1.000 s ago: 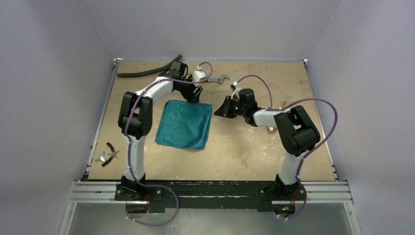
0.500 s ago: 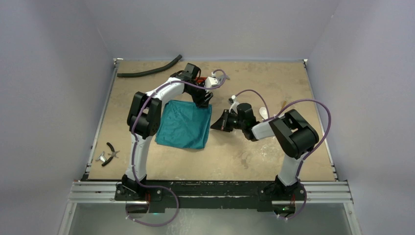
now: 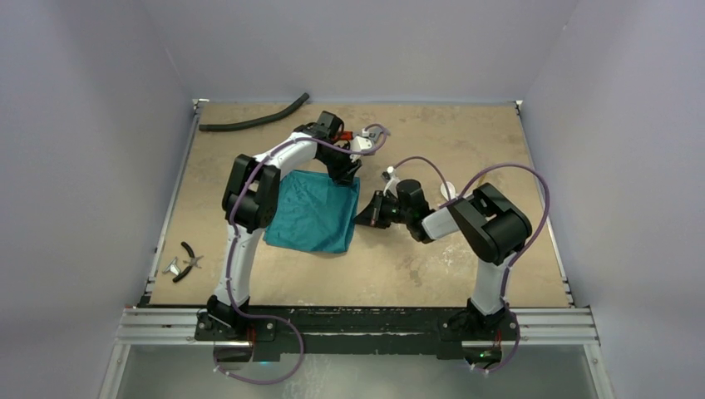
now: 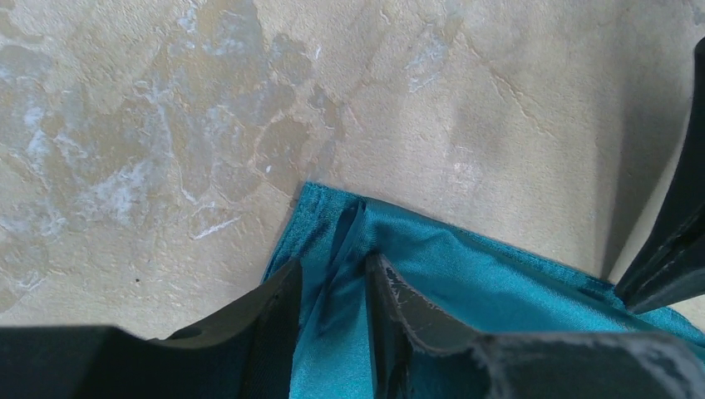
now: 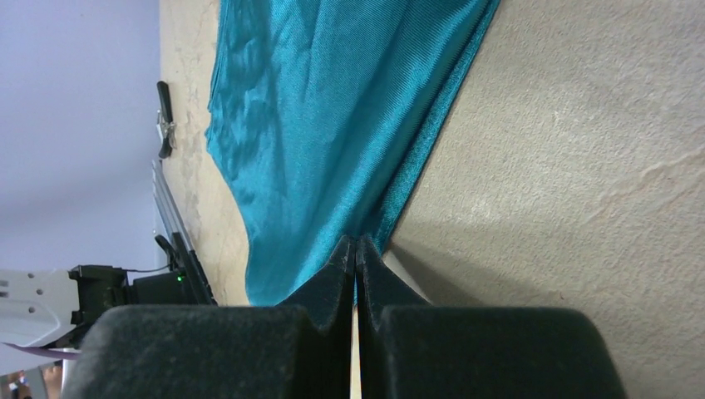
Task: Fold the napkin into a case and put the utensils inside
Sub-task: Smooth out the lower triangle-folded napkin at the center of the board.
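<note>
- Napkin (image 3: 312,218): teal cloth lying flat on the table (image 3: 416,258), a rough four-sided patch just left of table centre. Its surface is lightly rumpled.
- Left gripper (image 3: 347,176): points down on the napkin's 1 o'clock corner.
- Left wrist view: the two fingers (image 4: 258,320) stand a narrow gap apart. A raised ridge of cloth runs up between them towards the corner tip. Cannot tell whether the ridge is actually clamped.
- Right gripper (image 3: 362,216): low at the napkin's 3 o'clock edge, reaching in from the right.
- Right wrist view: the jaws are pressed together with no gap. The cloth's hem and its creases run straight into the tips, so the edge looks nipped. A shadow shows under that edge.
- Spoon (image 3: 447,189): only a small white bowl shows, on bare table at 3 o'clock from the right gripper, behind that arm and well apart from the napkin.
- Wooden utensil: cannot be made out.
- Black hose (image 3: 249,123): at the table's 11 o'clock corner.
- Pliers (image 3: 190,256): by the table edge at 8 o'clock.
</note>
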You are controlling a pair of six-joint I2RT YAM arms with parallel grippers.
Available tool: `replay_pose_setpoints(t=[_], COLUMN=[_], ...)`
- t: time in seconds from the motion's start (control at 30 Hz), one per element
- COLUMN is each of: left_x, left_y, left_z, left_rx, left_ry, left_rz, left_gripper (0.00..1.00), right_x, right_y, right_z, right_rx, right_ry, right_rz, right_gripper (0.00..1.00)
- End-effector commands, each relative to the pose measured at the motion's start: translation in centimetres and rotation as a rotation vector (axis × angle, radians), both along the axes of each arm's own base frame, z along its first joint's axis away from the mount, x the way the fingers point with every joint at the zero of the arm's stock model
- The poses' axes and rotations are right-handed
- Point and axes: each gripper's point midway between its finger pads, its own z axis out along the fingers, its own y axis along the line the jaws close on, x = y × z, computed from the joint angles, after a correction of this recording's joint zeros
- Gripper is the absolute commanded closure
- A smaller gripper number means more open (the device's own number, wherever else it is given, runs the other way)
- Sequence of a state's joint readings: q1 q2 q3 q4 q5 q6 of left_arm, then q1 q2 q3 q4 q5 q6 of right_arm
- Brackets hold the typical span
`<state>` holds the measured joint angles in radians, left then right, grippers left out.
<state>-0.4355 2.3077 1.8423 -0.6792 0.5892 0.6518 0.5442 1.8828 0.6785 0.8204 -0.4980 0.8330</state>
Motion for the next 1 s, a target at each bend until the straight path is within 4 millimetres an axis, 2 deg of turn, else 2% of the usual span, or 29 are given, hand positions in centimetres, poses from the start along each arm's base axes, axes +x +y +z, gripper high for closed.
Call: replay_pose_setpoints(t=[0.0,0.23,0.3,0.5,0.7,0.97], left_x=[0.3,0.9,0.9,1.0,2.1,2.6], left_y=[-0.9,-1.1,-1.2,-1.1,-0.8,-1.1], left_z=[0.5,0.6,0.8,1.4,2.7,2.3], left_rx=[-0.024,-0.032,-0.037,-0.043,-0.076,-0.100], left_ry=[-0.029,-0.040,-0.042,-0.045,-0.060,-0.050], left_rz=[-0.033,-0.012,-0.009,0.007,0.056,0.081], left_gripper=[0.71,0.93,0.97,1.00,1.00,1.00], right_x=[-0.7,-1.1,-1.1,-1.4,-2.2,-2.2], right_y=[0.9,1.0,1.0,0.5,-0.4,-0.5], right_z=[0.4,0.2,0.0,-1.2,-2.6,-2.3], right_rx=[0.051,0.048,0.041,0.003,-0.042,-0.067], right_ry=[-0.008,-0.001,0.000,0.013,0.037,0.025], right_rz=[0.027,0.034,0.031,0.024,0.014,0.020], right_gripper=[1.00,1.00,1.00,1.00,1.00,1.00])
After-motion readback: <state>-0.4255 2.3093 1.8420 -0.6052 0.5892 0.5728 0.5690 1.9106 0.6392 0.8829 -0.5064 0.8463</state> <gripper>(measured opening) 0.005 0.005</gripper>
